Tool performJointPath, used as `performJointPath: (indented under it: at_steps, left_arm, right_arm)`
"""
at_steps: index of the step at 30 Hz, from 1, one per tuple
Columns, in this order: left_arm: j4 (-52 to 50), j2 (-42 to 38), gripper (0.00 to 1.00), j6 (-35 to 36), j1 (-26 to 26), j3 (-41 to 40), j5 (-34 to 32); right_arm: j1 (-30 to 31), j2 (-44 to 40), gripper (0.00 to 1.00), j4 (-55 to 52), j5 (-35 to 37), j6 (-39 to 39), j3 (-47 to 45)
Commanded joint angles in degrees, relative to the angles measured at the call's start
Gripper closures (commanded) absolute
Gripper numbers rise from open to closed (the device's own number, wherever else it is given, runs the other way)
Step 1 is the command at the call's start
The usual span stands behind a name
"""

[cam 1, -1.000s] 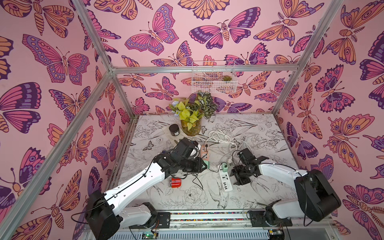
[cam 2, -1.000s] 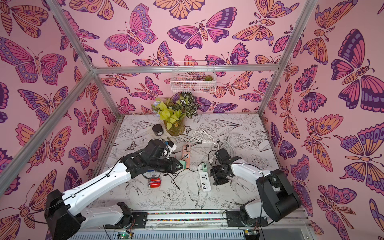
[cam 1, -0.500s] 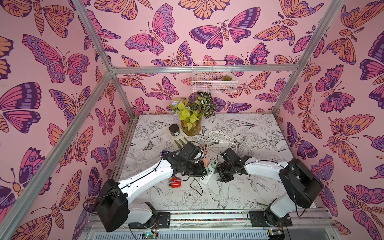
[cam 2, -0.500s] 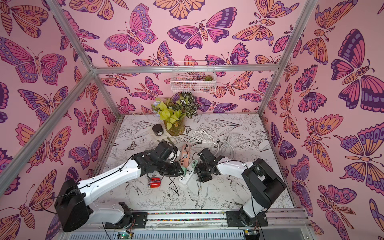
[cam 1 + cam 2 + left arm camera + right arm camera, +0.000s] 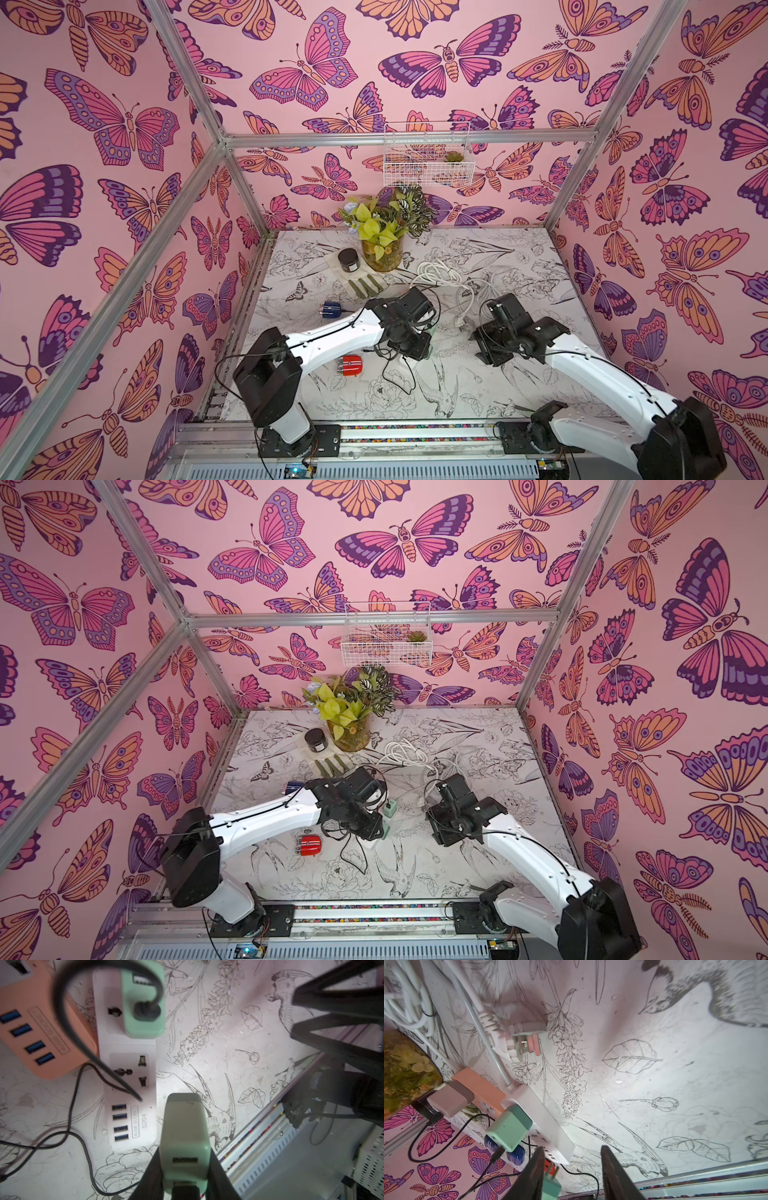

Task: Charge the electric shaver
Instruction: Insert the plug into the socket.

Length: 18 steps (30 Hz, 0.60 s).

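Your left tool (image 5: 185, 1151) grips the mint-green cube charging adapter (image 5: 185, 1122); your right tool (image 5: 572, 1148) stands open, empty. The small red electric shaver (image 5: 350, 365) lies to the left of the left tool. Ahead, a black cable (image 5: 61, 1007) crosses the free socket of the white plastic power strip (image 5: 148, 1126): prongs could snag, the unheld strip slide.

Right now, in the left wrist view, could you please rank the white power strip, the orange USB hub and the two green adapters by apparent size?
1. white power strip
2. orange USB hub, partly cropped
3. held green adapter looks bigger than plugged-in green adapter, but sits nearer the camera: unsure
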Motion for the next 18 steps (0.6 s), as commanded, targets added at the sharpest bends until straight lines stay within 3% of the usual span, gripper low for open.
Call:
performJointPath:
  at_steps: [1,10,18]
  left_arm:
    - [-9.1,3.9,1.0,5.0,0.2,6.1,-6.4]
    - [-19.6,12.5,1.0,8.6,0.1,16.4,-8.5]
    - [-21.3,16.1,1.0,9.4,0.1,19.5,-10.2]
  right_arm:
    - [-0.8,-3.2,0.54,-5.3,2.5,-2.8,-1.6]
    - [-3.5,-5.9,0.55,-5.9,0.2,-4.3,-2.3]
    - [-4.3,-7.4,0.55,-5.8,-0.5,-4.3,-3.4]
